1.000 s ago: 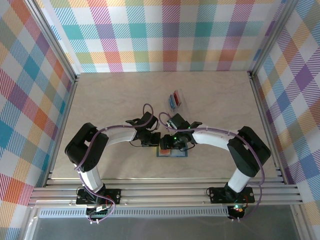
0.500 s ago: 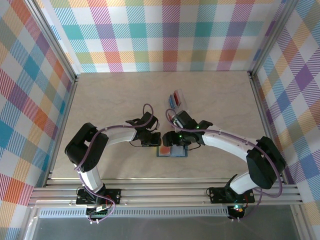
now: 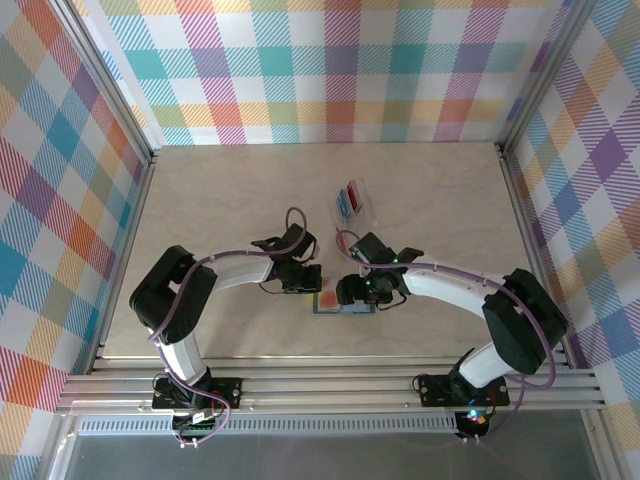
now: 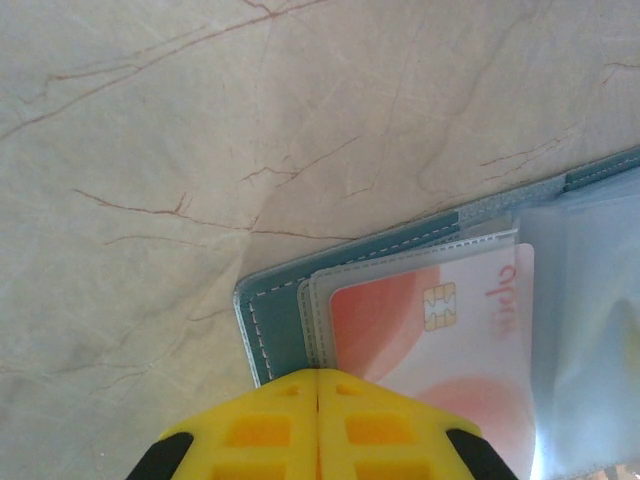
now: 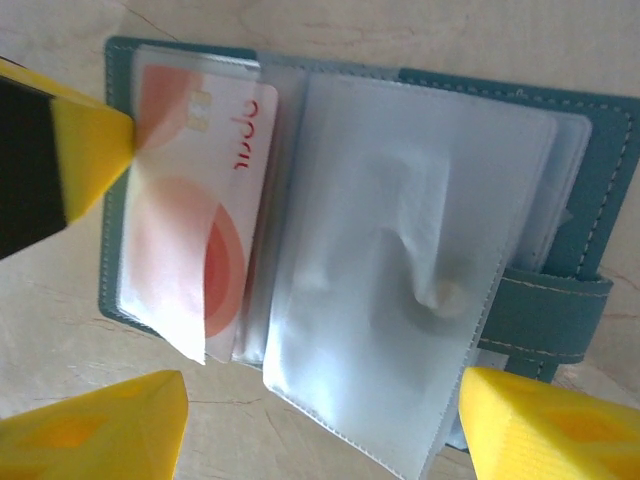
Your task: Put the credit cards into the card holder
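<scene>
The teal card holder (image 5: 590,150) lies open on the table, its clear sleeves (image 5: 400,280) fanned out. An orange-red credit card (image 5: 190,230) sits in the leftmost sleeve. My right gripper (image 5: 320,430) is open, with a yellow finger on each side of the sleeves' near edge and nothing held. My left gripper (image 4: 318,372) is shut, its tips resting on the card holder (image 4: 275,320) at the left edge, beside the credit card (image 4: 420,330). From above, both grippers meet over the card holder (image 3: 345,311): left gripper (image 3: 308,285), right gripper (image 3: 352,292).
A clear plastic case (image 3: 365,203) stands on the table behind the grippers, with a blue card (image 3: 345,204) and a red card (image 3: 353,189) in it. Plaid walls and metal rails (image 3: 330,385) close in the beige table.
My right gripper has opened wider and its arm has swung out to the right, the gripper staying over the card holder. The left arm has not moved.
</scene>
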Robot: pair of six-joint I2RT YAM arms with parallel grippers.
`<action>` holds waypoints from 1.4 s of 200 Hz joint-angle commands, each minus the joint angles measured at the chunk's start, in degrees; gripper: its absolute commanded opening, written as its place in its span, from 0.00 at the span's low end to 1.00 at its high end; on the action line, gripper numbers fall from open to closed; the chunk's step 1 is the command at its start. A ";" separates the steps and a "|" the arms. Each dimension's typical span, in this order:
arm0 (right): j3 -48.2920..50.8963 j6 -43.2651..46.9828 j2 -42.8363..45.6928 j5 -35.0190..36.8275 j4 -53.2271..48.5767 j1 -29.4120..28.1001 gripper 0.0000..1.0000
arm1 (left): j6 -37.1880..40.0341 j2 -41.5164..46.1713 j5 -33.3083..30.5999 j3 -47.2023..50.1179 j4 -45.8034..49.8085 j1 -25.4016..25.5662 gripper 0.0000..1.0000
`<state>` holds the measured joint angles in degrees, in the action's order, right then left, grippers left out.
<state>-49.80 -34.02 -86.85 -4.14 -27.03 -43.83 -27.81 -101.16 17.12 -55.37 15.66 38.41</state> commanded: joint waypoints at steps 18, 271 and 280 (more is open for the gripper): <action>1.27 -1.40 -1.44 -2.02 1.07 0.06 0.72 | -0.33 -2.11 0.19 1.93 1.04 0.52 0.08; -2.60 -0.52 -5.90 -9.78 15.02 -4.26 0.65 | -4.40 6.32 8.81 8.46 -8.45 -4.48 0.21; -2.67 -0.52 -6.32 -10.00 15.35 -4.35 0.66 | -4.51 7.42 8.63 8.94 -8.37 -4.97 0.22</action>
<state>-51.48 -35.16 -91.57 -12.32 -13.98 -47.35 -30.85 -97.34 24.67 -48.16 7.73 35.11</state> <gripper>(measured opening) 0.651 0.216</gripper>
